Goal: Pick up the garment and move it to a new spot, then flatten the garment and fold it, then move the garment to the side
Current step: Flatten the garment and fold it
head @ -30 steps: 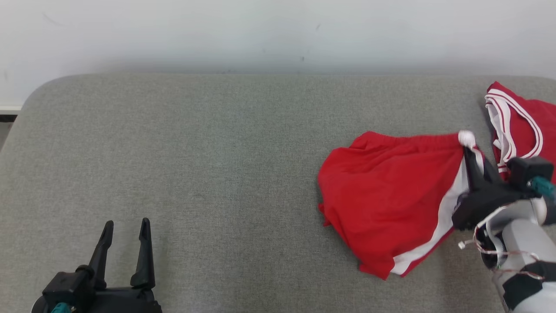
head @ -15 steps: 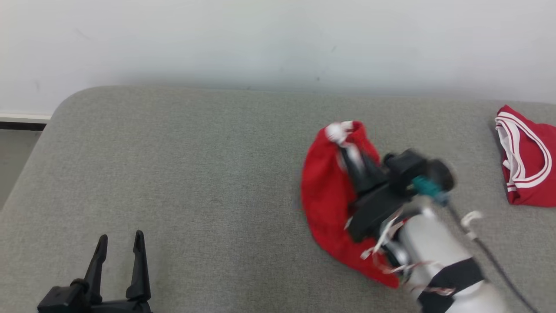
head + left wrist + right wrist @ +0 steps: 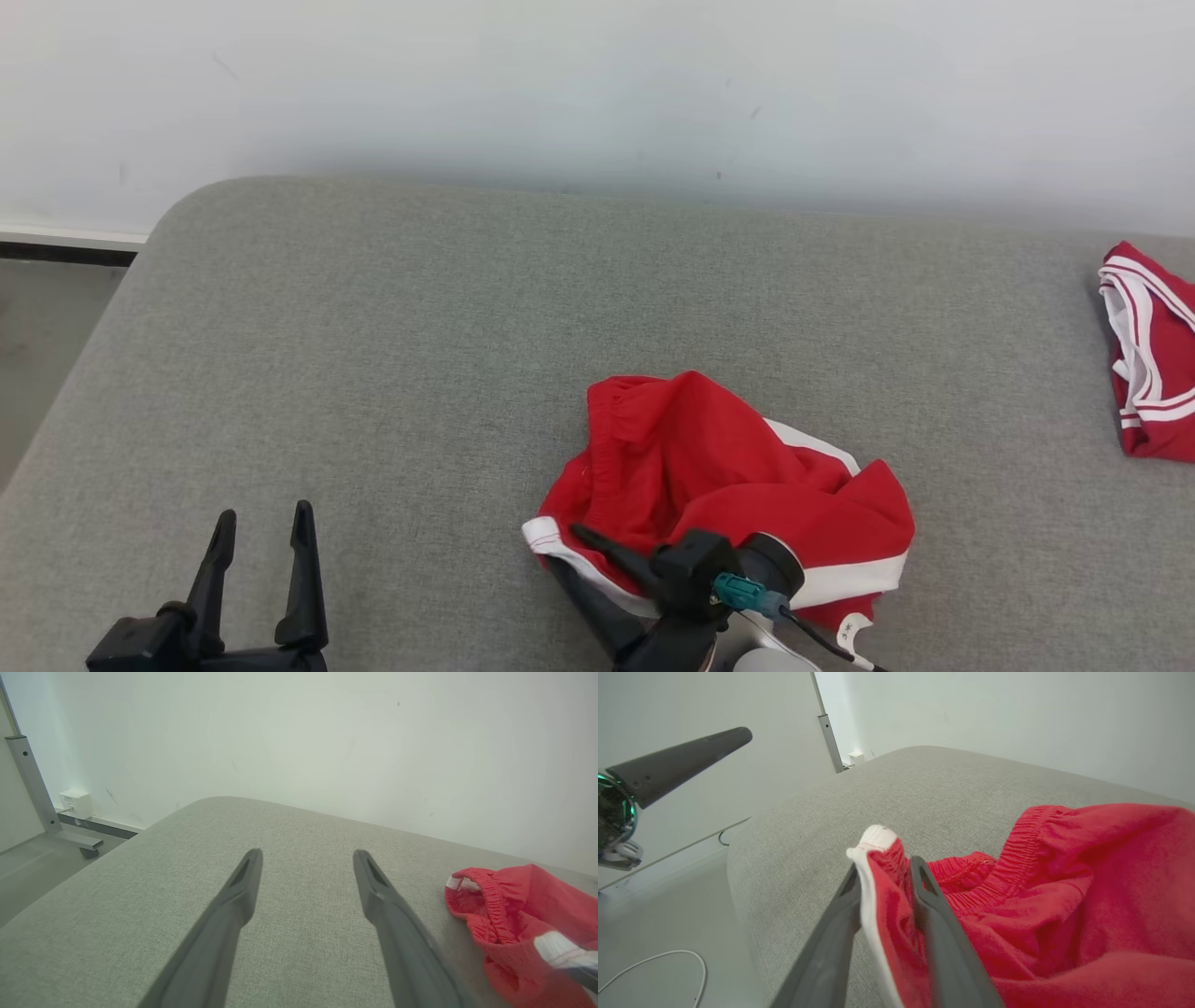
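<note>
White wall [image 3: 597, 84] backs a wide grey padded surface [image 3: 373, 355]. A crumpled red garment [image 3: 719, 467] with white trim lies near the front edge, right of centre. Another red striped piece [image 3: 1153, 355] sits well apart at the far right. The right hand [image 3: 886, 868] pinches the garment's white-edged waistband corner. The left hand [image 3: 264, 511] hovers with its fingers spread wide.
</note>
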